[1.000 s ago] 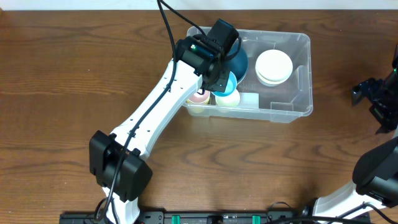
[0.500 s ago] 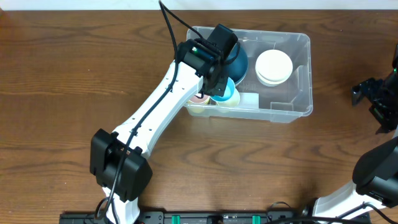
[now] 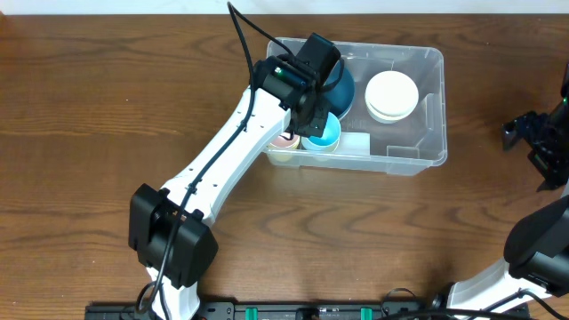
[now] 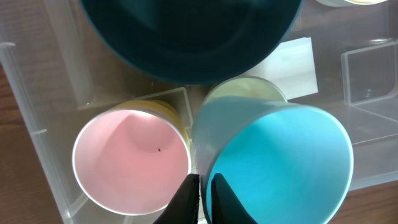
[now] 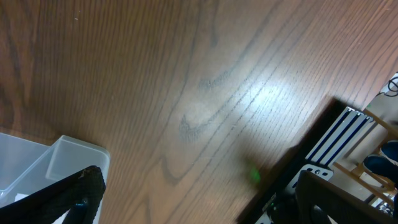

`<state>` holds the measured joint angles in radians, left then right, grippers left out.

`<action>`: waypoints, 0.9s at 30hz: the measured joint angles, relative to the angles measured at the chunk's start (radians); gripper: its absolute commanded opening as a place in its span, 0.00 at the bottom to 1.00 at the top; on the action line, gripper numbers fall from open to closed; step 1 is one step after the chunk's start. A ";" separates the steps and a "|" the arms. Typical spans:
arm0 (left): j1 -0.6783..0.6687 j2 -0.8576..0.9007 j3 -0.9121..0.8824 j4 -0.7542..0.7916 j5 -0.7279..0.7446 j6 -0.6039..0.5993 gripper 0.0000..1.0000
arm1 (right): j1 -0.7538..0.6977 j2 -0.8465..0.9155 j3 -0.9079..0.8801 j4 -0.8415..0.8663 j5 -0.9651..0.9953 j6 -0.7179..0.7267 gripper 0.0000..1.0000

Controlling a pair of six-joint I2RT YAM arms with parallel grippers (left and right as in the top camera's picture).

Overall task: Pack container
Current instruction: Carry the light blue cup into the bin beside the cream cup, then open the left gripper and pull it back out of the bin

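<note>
From where I stand the packing looks close to finished: the clear container (image 3: pixel 434 133) sits on the bench (image 3: pixel 89 133) with the left arm reaching down into it, and I can see nothing loose lying on the wood around it that would be waiting to go in. The left hand (image 4: pixel 202 193) is narrow, its two fingers pinched on the rim of a blue cup (image 4: pixel 280 165), which stands inside a pale green cup (image 4: pixel 239 87) so that only a sliver of the green one's rim shows past it. Right beside the hand, on its other side from the blue cup and touching it, is a pink cup (image 4: pixel 127 158) nested in a yellow one, tucked into the corner of the container. Just beyond the fingers, past the cups, lies a dark teal bowl (image 4: pixel 186 37), and well away from the hand, at the far end of the container, there is a stack of white bowls (image 3: pixel 392 95). The right hand (image 3: pixel 526 140) hangs off at the edge of the bench, well apart from the container, spread wide and holding nothing. By my reckoning the bowls and the pink cup are already packed and the blue cup is at or very near its resting place; what seems left is for the left hand to let go of that rim and lift clear without dragging the cup up or knocking the pink one beside it
</note>
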<state>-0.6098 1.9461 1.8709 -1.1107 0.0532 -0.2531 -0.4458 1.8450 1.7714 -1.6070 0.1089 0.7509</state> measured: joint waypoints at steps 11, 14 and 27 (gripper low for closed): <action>0.000 0.000 0.000 0.001 0.000 0.000 0.16 | 0.000 0.000 0.000 0.000 0.000 0.000 0.99; 0.000 0.000 0.000 0.002 0.002 0.007 0.57 | 0.000 0.000 0.000 0.000 0.000 0.000 0.99; 0.028 -0.010 0.001 0.002 0.014 0.017 0.93 | 0.000 0.000 0.000 0.000 0.000 0.000 0.99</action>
<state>-0.5819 1.9366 1.8717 -1.1084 0.0669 -0.2363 -0.4458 1.8450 1.7714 -1.6070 0.1089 0.7509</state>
